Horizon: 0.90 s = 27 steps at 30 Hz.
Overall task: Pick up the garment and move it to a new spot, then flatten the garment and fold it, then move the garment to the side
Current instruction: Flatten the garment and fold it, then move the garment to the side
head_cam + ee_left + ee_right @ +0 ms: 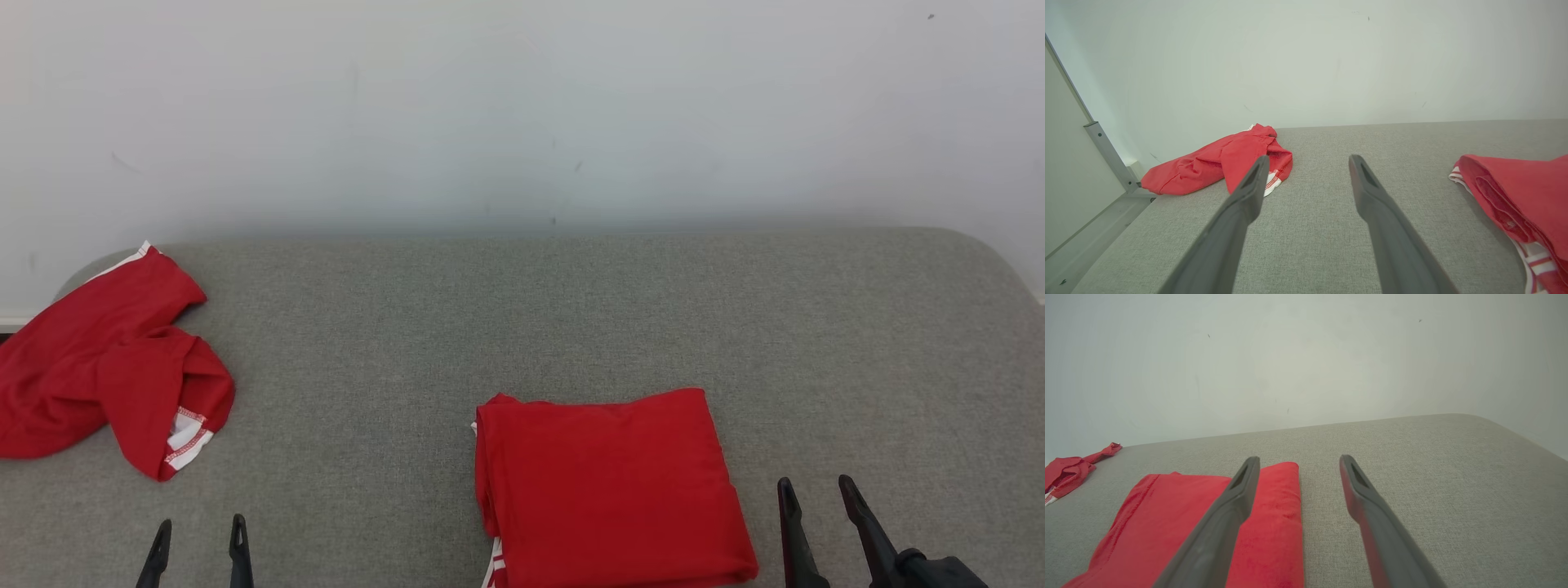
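Folded red garment lies just left of the right hand.

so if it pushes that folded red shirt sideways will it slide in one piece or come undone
Probably floppy: the folded red shirt is soft cloth in loose layers, so a push on one edge would likely bunch it. The woven grey surface looks grippy, so it may drag, not glide.

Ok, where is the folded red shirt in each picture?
Head view: the folded red garment, bottom centre.
Left wrist view: right edge.
Right wrist view: lower left.
Shared landmark: the crumpled red garment, at the left in every view.
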Motion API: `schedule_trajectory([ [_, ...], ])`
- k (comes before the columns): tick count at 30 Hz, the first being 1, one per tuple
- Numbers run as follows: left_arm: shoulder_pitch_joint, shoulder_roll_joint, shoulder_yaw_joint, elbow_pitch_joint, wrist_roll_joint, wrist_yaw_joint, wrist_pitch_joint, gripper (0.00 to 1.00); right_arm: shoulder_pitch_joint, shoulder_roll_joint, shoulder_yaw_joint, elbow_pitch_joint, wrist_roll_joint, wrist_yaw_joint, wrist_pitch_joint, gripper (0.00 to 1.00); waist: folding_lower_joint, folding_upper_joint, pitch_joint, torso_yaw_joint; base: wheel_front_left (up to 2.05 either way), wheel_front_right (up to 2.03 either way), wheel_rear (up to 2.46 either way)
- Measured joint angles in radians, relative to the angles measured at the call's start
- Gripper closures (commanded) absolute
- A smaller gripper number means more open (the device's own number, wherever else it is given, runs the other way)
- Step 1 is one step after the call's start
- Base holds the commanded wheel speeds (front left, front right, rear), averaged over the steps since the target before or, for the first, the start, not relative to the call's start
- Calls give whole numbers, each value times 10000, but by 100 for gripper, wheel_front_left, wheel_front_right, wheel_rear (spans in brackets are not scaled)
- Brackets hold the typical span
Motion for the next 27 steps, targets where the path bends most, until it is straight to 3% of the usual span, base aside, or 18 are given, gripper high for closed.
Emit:
schedule_trajectory([
  [27,37,58,-174,35,-54,82,0,0,-77,-25,-15,253,-29,0,0,0,0,0,14,81,0,0,0],
])
